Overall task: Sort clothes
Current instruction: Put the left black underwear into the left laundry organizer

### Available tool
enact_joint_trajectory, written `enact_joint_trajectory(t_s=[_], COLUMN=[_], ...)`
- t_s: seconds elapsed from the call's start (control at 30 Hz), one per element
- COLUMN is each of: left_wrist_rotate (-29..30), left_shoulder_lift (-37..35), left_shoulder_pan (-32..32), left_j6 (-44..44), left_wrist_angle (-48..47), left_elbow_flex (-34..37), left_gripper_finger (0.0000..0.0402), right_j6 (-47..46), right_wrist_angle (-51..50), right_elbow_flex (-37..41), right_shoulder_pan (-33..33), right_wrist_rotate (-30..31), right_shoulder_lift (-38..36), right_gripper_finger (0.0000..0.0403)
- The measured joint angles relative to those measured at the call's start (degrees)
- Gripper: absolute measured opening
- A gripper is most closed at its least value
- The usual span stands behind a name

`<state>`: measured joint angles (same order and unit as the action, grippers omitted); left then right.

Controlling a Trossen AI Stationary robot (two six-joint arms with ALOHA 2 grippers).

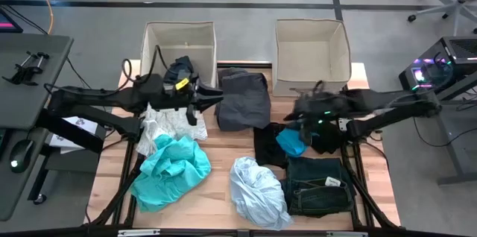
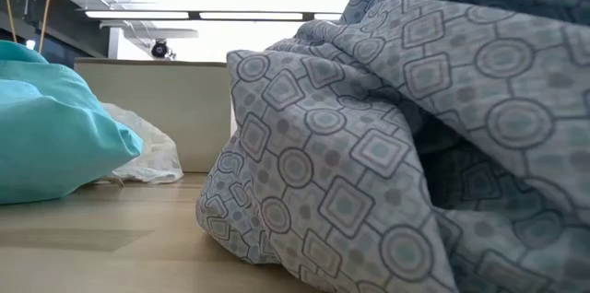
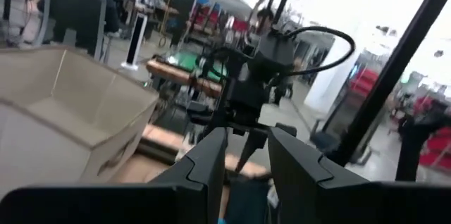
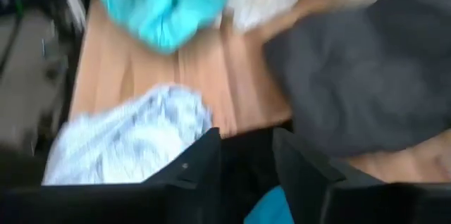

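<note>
The clothes lie spread over the wooden table: a dark grey garment [image 1: 243,100] at the far middle, a white one [image 1: 165,124], a teal one [image 1: 173,167], a pale silvery blue one [image 1: 257,189] [image 2: 387,146], dark denim [image 1: 317,186], black pieces [image 1: 270,146] and a small teal piece [image 1: 291,143]. My left gripper [image 1: 218,97] [image 3: 246,160] is held level above the table, left of the dark grey garment, open with nothing between its fingers. My right gripper [image 1: 293,116] [image 4: 246,164] hangs open above the black pieces, slanting down, also with nothing in it.
Two beige fabric bins stand at the table's far edge, the left bin [image 1: 179,34] with something dark at its near wall, and the right bin [image 1: 311,43]. Bare wood shows between the teal and silvery blue garments [image 1: 220,170]. Desks and gear flank the table.
</note>
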<state>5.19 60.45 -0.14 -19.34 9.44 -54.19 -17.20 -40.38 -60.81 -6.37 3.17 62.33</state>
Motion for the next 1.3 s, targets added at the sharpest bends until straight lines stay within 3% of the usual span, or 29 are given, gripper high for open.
enact_joint_trajectory(t_s=[0.4, 0.77, 0.93, 1.17, 1.3], left_wrist_rotate=[1.4, 1.4, 1.4, 0.6, 0.4], left_shoulder_lift=[-7.5, -7.3, -7.3, -7.3, -6.7], left_shoulder_pan=[-0.7, -0.7, -0.7, -0.8, -1.3], left_j6=[0.0, 0.8, 6.1, 10.0, 12.8], left_wrist_angle=[-17.4, -25.1, -25.5, -24.3, -21.0], left_elbow_flex=[0.0, 0.0, 0.0, 0.0, 0.0], left_gripper_finger=[0.0092, 0.0092, 0.0092, 0.0092, 0.0092], right_j6=[0.8, 1.1, 0.6, -3.7, -6.2], right_wrist_angle=[0.0, 8.0, 9.6, 11.2, 9.8], right_elbow_flex=[0.9, 0.8, 0.4, 0.3, -2.3], right_shoulder_pan=[0.0, 0.0, -0.1, 0.0, 0.4], right_wrist_rotate=[-2.2, -1.5, -0.6, -1.1, -0.5], right_shoulder_lift=[22.2, 38.2, 43.6, 43.3, 38.6], right_gripper_finger=[0.0242, 0.0251, 0.0205, 0.0022, 0.0024])
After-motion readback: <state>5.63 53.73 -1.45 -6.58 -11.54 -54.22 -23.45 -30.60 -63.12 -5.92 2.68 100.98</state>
